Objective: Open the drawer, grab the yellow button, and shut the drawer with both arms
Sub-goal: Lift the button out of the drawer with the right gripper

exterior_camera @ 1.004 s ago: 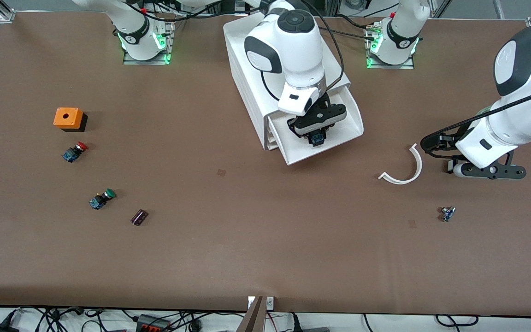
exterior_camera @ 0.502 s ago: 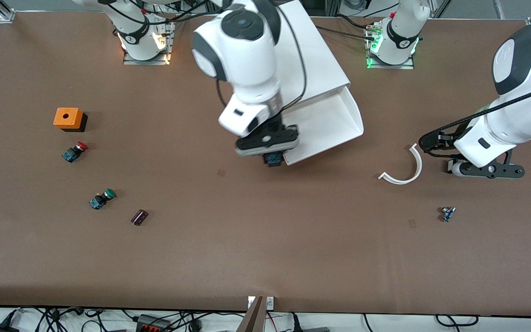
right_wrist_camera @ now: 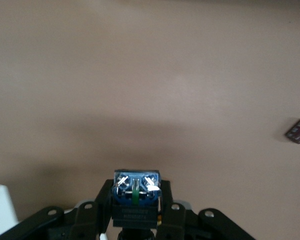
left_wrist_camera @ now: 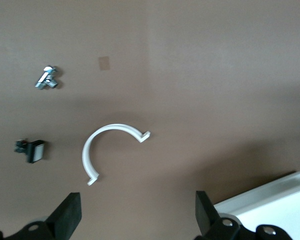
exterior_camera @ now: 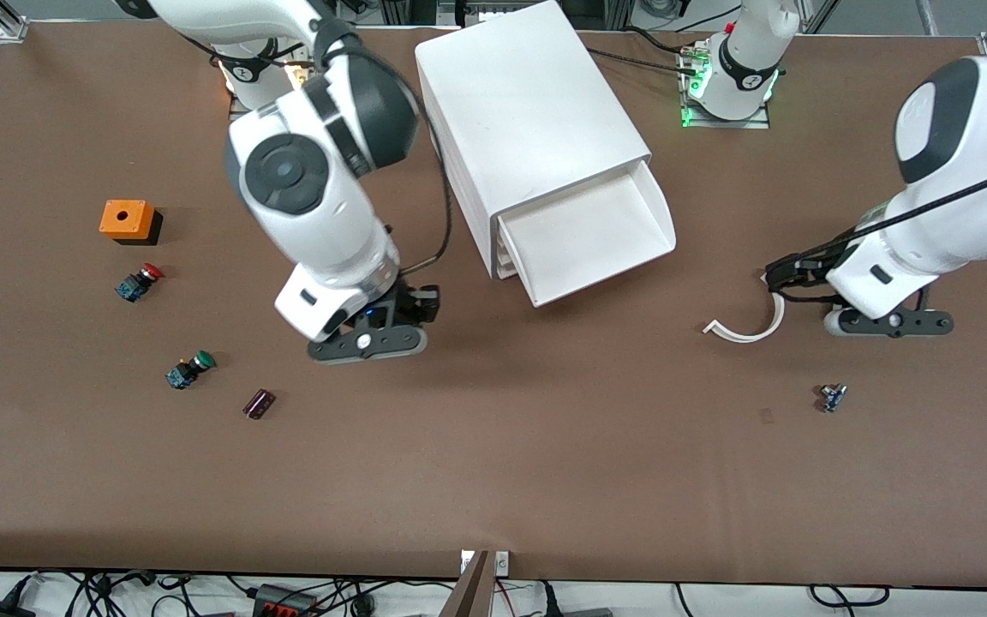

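The top drawer [exterior_camera: 601,276] of the white cabinet [exterior_camera: 519,103] stands pulled open and shows nothing inside. My right gripper [exterior_camera: 369,337] is over bare table beside the cabinet, toward the right arm's end. In the right wrist view it [right_wrist_camera: 136,202] is shut on the button's dark blue body [right_wrist_camera: 136,190]; the cap is hidden. My left gripper [exterior_camera: 888,324] is high over the table toward the left arm's end, next to a white curved piece [exterior_camera: 755,319]. In the left wrist view it [left_wrist_camera: 137,220] is open and empty, with the drawer's corner [left_wrist_camera: 270,200] beside it.
An orange box [exterior_camera: 127,219], a red-capped button [exterior_camera: 139,282], a green-capped button [exterior_camera: 189,369] and a purple cylinder [exterior_camera: 259,403] lie toward the right arm's end. A small metal part [exterior_camera: 832,397] lies nearer the front camera than the left gripper.
My right arm has lifted the button out of the drawer and carried it toward the right arm's end of the table. My left gripper has shifted slightly toward the curved piece.
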Robot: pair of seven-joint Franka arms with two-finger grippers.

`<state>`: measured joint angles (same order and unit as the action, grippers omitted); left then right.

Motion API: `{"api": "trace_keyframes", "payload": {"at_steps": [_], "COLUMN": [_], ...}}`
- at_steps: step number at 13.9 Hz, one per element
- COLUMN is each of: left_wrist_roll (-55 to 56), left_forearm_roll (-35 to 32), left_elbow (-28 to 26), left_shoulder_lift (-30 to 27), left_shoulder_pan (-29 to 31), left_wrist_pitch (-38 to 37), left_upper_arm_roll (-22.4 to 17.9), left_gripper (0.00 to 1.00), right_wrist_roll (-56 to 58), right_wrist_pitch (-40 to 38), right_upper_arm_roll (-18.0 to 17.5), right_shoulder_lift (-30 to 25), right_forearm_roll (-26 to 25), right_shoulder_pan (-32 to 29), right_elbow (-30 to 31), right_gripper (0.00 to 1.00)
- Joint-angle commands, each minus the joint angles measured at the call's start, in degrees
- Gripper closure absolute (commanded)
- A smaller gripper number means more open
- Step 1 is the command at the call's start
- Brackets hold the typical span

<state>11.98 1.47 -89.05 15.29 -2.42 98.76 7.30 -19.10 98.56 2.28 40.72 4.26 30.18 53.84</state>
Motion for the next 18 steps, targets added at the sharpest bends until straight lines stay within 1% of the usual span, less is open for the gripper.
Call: {"api": "trace_keyframes", "payload": {"at_steps": [1,3,5,7,8,11,12,14,16,18], "left_wrist_roll": [6.5,13.6,19.8,24.0,26.5,28.9,30.3,32.9,34.8,37.3], "left_forearm_roll": [0.9,0.8,0.6,0.1,0.1,0.1,0.1,0.1,0.1,0.1], "left_elbow": [-0.6,-0.7,-1.6,-5.2,-6.5,-8.2,-9.0,-10.5,-12.1,-13.2], "left_shoulder_lift": [3.1,5.6,7.6,7.7,7.6,7.7,7.6,7.1,6.2,5.6], "left_shoulder_pan": [0.0,-0.6,-3.8,-6.4,-7.5,-9.4,-9.7,-12.4,-13.4,-13.5], "left_wrist_pitch": [5.5,9.2,12.3,17.8,19.3,21.2,21.8,21.9,21.8,21.6], "left_upper_arm_roll": [2.8,5.3,5.7,5.7,5.7,5.8,5.9,5.9,6.4,8.5], "left_gripper": [0.0,0.0,0.0,0.0,0.0,0.0,0.0,0.0,0.0,0.0], "right_wrist_roll": [6.1,6.7,10.5,14.3,15.1,15.9,15.9,15.8,15.8,15.9], "right_wrist_pitch": [-0.4,-0.1,0.1,0.1,0.3,3.7,5.8,11.6,14.6,16.0], "right_upper_arm_roll": [-1.1,-0.7,-0.7,-0.9,-0.9,-0.9,-0.9,-0.9,-0.9,-0.9], "right_shoulder_lift": [-2.1,-2.1,-2.1,-2.0,-2.0,-1.3,-1.2,-0.6,0.8,1.6], "right_forearm_roll": [0.9,0.8,0.7,0.9,0.9,0.9,0.9,0.9,0.9,0.9], "right_shoulder_pan": [-2.7,-3.4,-5.7,-8.7,-9.4,-10.9,-11.0,-11.4,-11.4,-11.6], "right_elbow": [7.0,10.2,13.6,15.8,17.1,21.3,22.9,26.0,26.8,26.8], "right_gripper": [1.0,1.0,1.0,1.0,1.0,1.0,1.0,1.0,1.0,1.0]}}
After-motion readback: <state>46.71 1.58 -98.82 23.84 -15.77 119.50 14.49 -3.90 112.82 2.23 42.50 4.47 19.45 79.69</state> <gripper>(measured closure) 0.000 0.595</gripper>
